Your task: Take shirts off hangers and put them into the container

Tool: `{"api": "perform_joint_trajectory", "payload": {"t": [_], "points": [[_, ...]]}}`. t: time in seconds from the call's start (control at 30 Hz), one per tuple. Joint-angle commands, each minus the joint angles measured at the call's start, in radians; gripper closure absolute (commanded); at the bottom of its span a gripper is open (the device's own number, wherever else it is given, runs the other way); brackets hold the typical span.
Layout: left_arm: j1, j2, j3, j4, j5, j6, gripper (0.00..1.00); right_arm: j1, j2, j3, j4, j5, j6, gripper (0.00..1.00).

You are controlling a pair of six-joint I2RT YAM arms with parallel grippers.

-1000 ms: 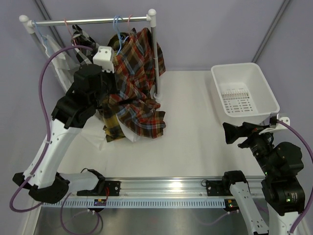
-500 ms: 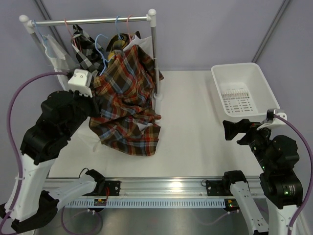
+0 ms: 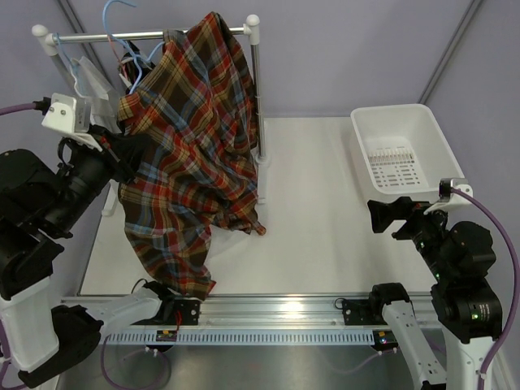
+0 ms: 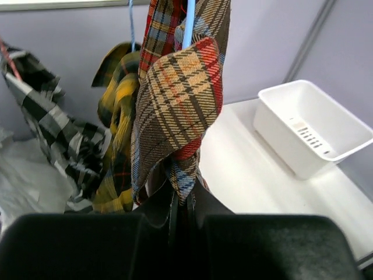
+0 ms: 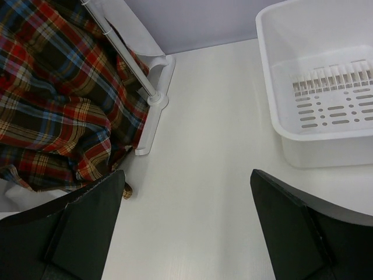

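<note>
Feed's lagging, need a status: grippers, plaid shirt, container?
Left gripper shut on red plaid shirt, held high. Right gripper open, empty. Container empty. Blue hanger in the shirt; rack post alongside.

- Your left arm [image 3: 36, 211], up and left of the rail [image 3: 276, 313], has bulky black joint housings on smooth white link shells.
- A white camera block [image 3: 65, 112] caps its wrist, trailing a purple cable [image 3: 16, 107].
- Your right arm [image 3: 459, 276], over the rail's right end, has the same black-on-white build, with a small green light [image 3: 474, 312].
- Your right gripper [image 3: 388, 218] has broad, flat, matte-black fingers [image 5: 87, 227].
- Black base brackets [image 3: 175, 309] sit on the rail.
</note>
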Motion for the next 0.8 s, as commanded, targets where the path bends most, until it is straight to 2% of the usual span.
{"api": "perform_joint_trajectory", "payload": {"t": [0.0,0.13,0.33,0.47,0.5,0.6,0.77], "points": [[-0.001,0.019,0.103,0.121,0.126,0.028,1.00,-0.001,-0.011,0.002,0.000,-0.036,-0.024,0.01],[-0.002,0.021,0.116,0.122,0.267,0.029,1.00,-0.001,-0.025,-0.008,0.019,-0.070,-0.036,0.01],[-0.002,0.002,0.051,0.129,0.439,0.028,1.00,-0.002,-0.029,-0.018,0.033,-0.082,-0.028,0.01],[-0.002,0.031,-0.039,0.129,0.580,0.023,1.00,-0.002,0.004,-0.002,0.022,-0.074,-0.001,0.00],[-0.002,0.040,-0.058,0.136,0.658,0.023,1.00,-0.001,0.015,0.002,0.020,-0.073,0.007,0.01],[-0.005,0.068,-0.160,0.205,0.756,0.013,1.00,-0.002,0.032,0.011,0.031,-0.105,-0.005,0.01],[-0.048,0.097,-0.323,0.366,0.745,-0.012,1.00,-0.002,0.049,0.046,0.069,-0.125,-0.051,0.01]]}}
